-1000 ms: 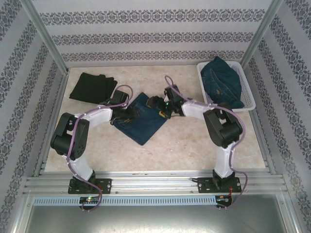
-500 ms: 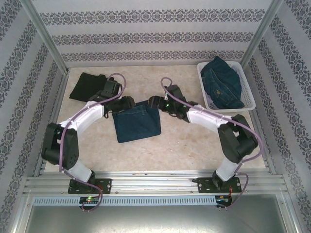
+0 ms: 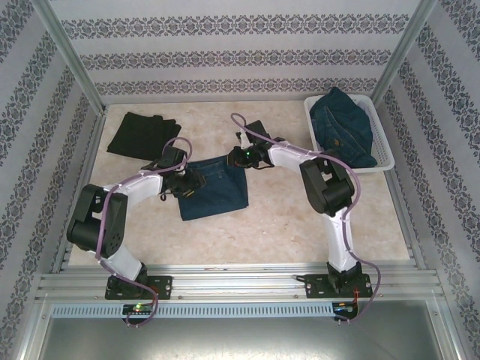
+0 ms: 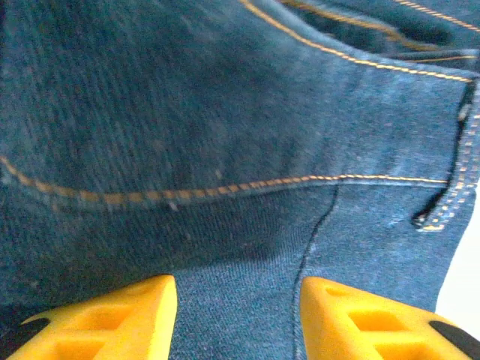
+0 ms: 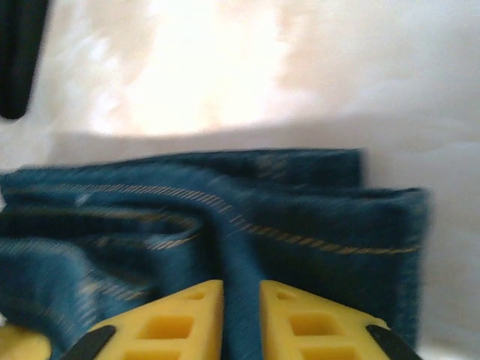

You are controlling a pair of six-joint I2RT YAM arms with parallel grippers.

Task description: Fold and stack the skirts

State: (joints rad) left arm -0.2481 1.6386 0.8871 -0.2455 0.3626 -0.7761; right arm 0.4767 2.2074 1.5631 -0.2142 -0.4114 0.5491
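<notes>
**Right gripper** [image 5: 241,289]: the two yellow fingers [image 5: 315,322] are clenched almost together. A raised ridge of the folded denim skirt [image 5: 300,217] is pinched in the narrow gap between them. Just ahead of the tips the cloth lies in stacked layers, with orange stitching running across. The folded edge ends off to the side of the finger on the right of the wrist view. Further out from the tips, past the denim, is the bare pale table [image 5: 225,67].

**Left gripper** [image 4: 236,289]: the fingers [image 4: 112,319] stand clearly apart. Denim fills the space between them and everything ahead of them. An orange-stitched pocket seam crosses in front of the tips, and a dark vertical seam runs out from just inside the finger on the right of this wrist view. I cannot tell whether the pads press on the cloth or merely straddle it.

**From above**
- Both grippers sit on the same skirt. The left gripper [image 3: 186,182] is at the skirt's left edge and the right gripper [image 3: 238,157] is at its far right corner.
- The denim lies flat between them as a rough rectangle, around the middle of the table.
- Beyond the left gripper, towards the far left corner, a black skirt [image 3: 139,135] lies folded flat, apart from the denim.
- Well behind the right gripper's wrist, at the far right corner, stands a white basket [image 3: 385,146].
- The basket holds a heaped denim skirt [image 3: 341,124], lying loose, with one end draped down to the near rim.
</notes>
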